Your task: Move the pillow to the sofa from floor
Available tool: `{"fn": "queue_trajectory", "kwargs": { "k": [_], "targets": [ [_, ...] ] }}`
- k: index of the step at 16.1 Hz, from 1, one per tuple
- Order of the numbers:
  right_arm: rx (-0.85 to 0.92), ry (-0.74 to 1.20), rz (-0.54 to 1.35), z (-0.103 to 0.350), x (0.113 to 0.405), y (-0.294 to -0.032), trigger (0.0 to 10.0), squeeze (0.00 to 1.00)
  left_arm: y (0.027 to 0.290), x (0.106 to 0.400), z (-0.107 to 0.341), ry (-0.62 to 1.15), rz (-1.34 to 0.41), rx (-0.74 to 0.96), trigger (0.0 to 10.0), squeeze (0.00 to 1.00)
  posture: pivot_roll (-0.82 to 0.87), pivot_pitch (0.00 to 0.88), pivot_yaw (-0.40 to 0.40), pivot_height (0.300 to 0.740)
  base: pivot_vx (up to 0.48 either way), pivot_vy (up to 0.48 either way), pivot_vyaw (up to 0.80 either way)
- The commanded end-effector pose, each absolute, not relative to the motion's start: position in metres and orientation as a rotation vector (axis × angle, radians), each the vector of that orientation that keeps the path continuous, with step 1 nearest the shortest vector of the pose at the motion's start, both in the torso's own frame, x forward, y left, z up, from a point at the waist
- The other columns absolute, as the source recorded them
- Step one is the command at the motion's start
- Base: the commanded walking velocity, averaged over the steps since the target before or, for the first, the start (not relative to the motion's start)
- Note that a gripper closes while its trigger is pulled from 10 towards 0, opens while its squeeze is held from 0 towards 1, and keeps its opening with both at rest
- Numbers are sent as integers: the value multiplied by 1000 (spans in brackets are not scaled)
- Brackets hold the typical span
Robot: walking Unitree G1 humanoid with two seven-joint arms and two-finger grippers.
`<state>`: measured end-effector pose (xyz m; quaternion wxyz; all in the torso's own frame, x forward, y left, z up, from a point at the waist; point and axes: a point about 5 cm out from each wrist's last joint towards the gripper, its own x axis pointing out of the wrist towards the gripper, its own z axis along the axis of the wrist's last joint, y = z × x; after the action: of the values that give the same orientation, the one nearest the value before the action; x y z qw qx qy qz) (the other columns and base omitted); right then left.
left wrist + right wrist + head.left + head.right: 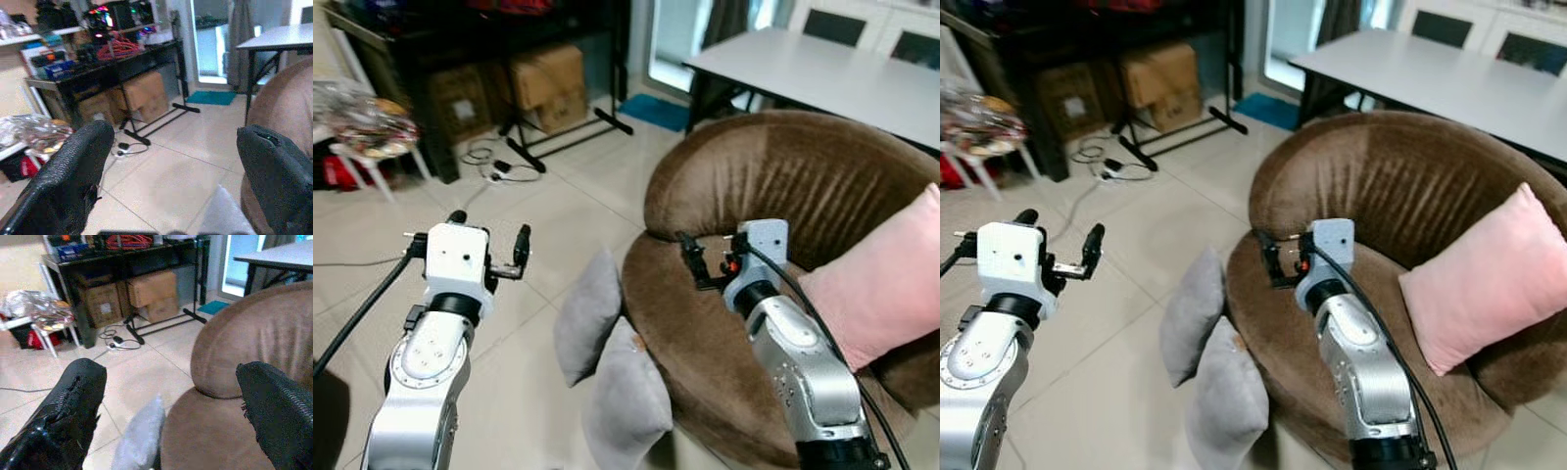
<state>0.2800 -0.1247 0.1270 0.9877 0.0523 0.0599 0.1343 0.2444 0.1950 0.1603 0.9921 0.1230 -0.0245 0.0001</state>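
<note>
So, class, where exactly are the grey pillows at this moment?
Both eye views show the two grey pillows standing on the tiled floor, leaning against the left front edge of the round brown sofa, between the two grippers.

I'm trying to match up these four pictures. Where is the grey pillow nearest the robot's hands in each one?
Left eye view: upper grey pillow leans on the brown sofa, mid-frame.
Right eye view: same pillow, left of centre.
Left wrist view: a grey corner at the bottom edge.
Right wrist view: low, between the fingers.
Shared landmark: the cardboard boxes.
</note>
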Motion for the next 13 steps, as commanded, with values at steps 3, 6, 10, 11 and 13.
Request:
{"fn": "queue_trajectory", "kwargs": {
  "k": [3,6,10,11,13],
  "targets": [
    [110,102,269,130,280,-127,10000,0,195,245,159,-50,13,257,10000,635,17,0,-20,660,0,0,0],
    [108,104,270,130,280,-127,10000,0,194,246,158,-48,14,261,10000,596,16,0,-20,635,0,0,0],
    [101,104,270,130,281,-127,10000,0,193,246,158,-50,5,254,10000,620,15,0,-20,600,0,0,0],
    [98,103,269,130,281,-127,10000,0,193,246,158,-50,3,251,10000,620,15,0,-20,600,0,0,0],
    [92,102,266,130,281,-127,10000,0,193,245,158,-53,-4,231,10000,651,15,0,-20,600,0,0,0]
  ]
}}
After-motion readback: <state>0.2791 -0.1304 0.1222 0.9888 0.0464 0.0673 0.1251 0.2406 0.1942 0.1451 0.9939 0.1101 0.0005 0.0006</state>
